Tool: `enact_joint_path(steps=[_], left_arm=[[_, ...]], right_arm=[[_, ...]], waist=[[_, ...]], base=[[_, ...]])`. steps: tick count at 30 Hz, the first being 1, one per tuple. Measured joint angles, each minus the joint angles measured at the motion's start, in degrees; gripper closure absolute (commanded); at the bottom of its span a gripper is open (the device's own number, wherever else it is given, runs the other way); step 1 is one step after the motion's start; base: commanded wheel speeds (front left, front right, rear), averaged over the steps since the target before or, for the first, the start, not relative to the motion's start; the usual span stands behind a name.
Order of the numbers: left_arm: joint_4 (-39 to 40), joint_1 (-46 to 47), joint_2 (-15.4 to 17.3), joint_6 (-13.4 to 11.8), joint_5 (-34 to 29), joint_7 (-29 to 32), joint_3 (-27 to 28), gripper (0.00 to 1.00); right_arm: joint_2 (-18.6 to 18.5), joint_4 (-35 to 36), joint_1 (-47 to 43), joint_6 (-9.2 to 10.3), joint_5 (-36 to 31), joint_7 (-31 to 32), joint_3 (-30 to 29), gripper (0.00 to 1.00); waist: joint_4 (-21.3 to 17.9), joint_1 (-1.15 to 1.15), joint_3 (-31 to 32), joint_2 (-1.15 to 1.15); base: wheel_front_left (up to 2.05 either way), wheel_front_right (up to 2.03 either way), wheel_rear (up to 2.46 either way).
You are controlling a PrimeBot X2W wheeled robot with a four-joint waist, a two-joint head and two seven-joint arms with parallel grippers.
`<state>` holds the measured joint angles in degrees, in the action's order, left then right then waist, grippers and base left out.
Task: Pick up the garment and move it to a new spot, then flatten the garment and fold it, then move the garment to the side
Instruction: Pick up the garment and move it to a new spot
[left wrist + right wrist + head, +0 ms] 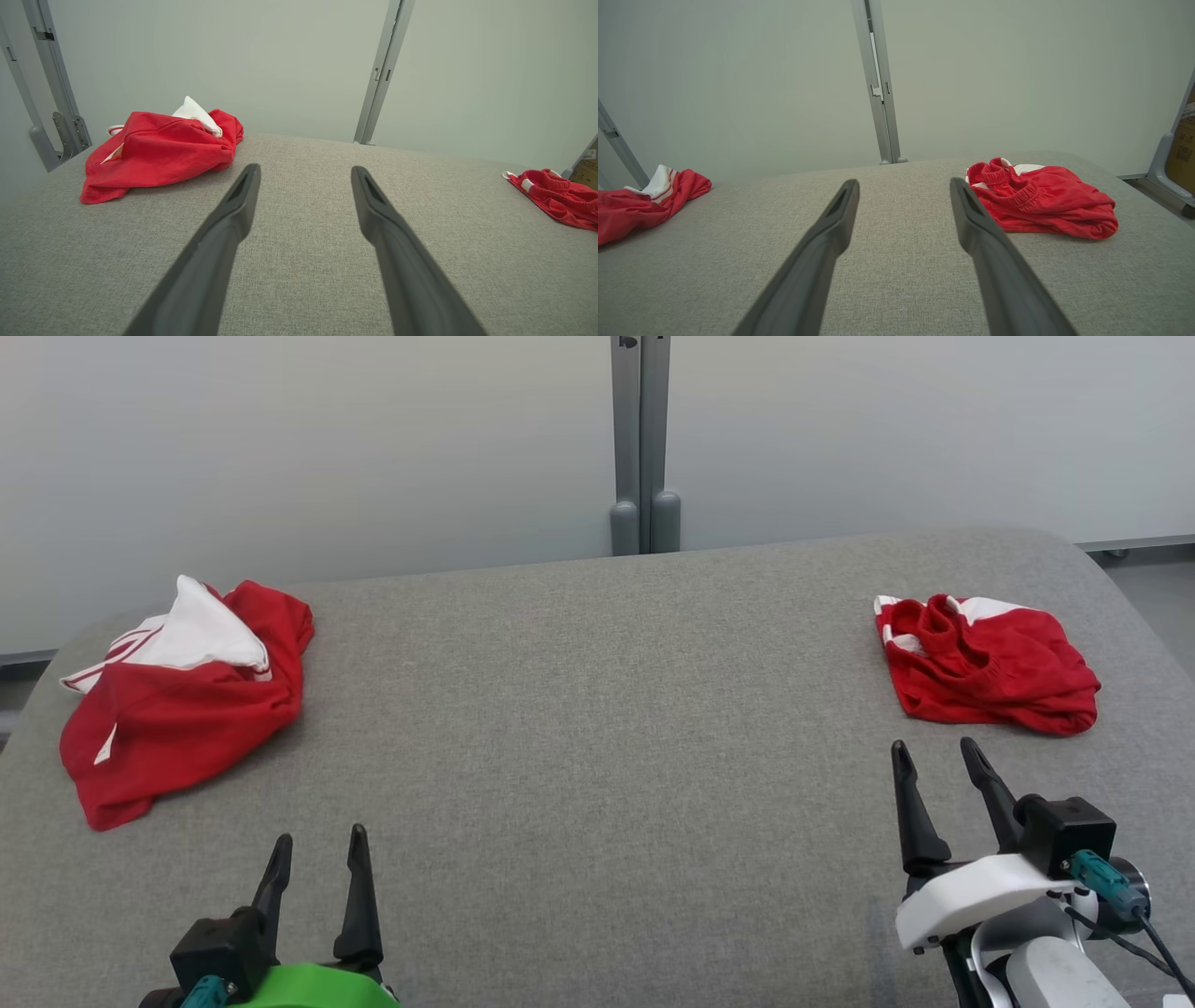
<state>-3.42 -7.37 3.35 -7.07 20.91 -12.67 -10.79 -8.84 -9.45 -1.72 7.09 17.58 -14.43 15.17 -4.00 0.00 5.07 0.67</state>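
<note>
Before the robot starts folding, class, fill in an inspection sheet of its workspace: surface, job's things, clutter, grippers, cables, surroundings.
Surface: grey fabric tabletop, rounded far corners.
Job's things: crumpled red-and-white garment far left; red elastic-waisted garment far right.
Clutter: nothing seen.
Grippers: left gripper and right gripper open, holding nothing.
Cables: black cable at the right wrist.
Surroundings: pale wall panels, grey post.

grey fabric table (597,709) bears crumpled red-white garment (177,709) and red shorts (990,672).

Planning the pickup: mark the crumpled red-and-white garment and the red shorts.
crumpled red-and-white garment (177,728), head view, its red front panel.
red shorts (1004,677), head view, middle of the red cloth.
</note>
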Motion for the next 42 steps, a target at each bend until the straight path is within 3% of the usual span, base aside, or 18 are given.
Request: enact_joint_path(steps=[14,28,42], left_arm=[[0.0,0.0,-0.2,0.0,-1.1,0.0,-0.8,0.0],[1.0,-0.1,-0.3,0.0,-2.2,-0.5,5.0,0.0],[2.2,0.0,-0.3,0.0,-3.5,0.3,2.0,0.0]], right_arm=[[0.0,2.6,-1.6,0.01,0.0,0.0,-1.9,0.0],[1.7,2.7,-1.1,-1.54,-0.5,0.0,2.3,0.0],[2.2,3.3,-1.1,-1.02,-0.6,0.0,0.2,0.0]], waist=[[4.4,0.0,-0.2,0.0],[14.1,0.0,-0.3,0.0],[24.4,0.0,-0.7,0.0]], base=[[0.0,0.0,0.0],[0.0,0.0,0.0],[0.0,0.0,0.0]])
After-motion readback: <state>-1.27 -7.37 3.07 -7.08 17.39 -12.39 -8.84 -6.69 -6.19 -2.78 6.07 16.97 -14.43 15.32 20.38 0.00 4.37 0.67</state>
